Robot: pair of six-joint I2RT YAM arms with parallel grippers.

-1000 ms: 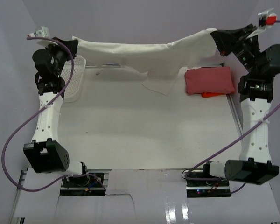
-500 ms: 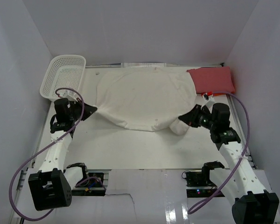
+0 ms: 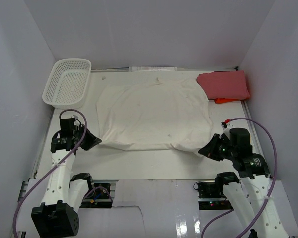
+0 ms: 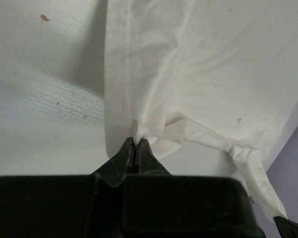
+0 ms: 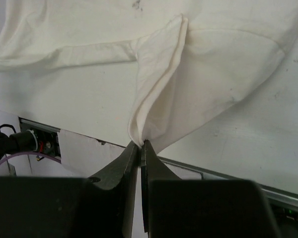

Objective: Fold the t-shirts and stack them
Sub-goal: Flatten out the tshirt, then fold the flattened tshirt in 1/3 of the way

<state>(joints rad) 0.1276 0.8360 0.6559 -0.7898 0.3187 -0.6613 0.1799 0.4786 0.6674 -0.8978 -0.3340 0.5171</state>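
**Top view.** The white shirt [image 3: 154, 114] lies spread across the centre of the table [image 3: 149, 161], flat except for its near edge, which both grippers hold up off the table. The red shirt [image 3: 223, 85], already folded, sits at upper right, and its left edge meets the white one (touching or overlapping, cannot tell). The left gripper [image 3: 94, 142] is at the white shirt's lower-left corner and the right gripper [image 3: 204, 150] at its lower-right corner. Each is pinched tight on a small peak of hem. Both wrist views confirm this: cloth gathers into the closed tips and fans away from them.

**Handling, as judged.** The fabric looks light, thin and limp, and it is not fragile. It holds no shape of its own and will drape and wrinkle wherever unsupported. It will probably slide on the smooth table. It is best held at corners or hem, where doubled, stitched cloth gives narrow tips something to bite. A mid-panel pinch would likely lift one layer only.

The basket [image 3: 50, 89] at upper left plays no part.
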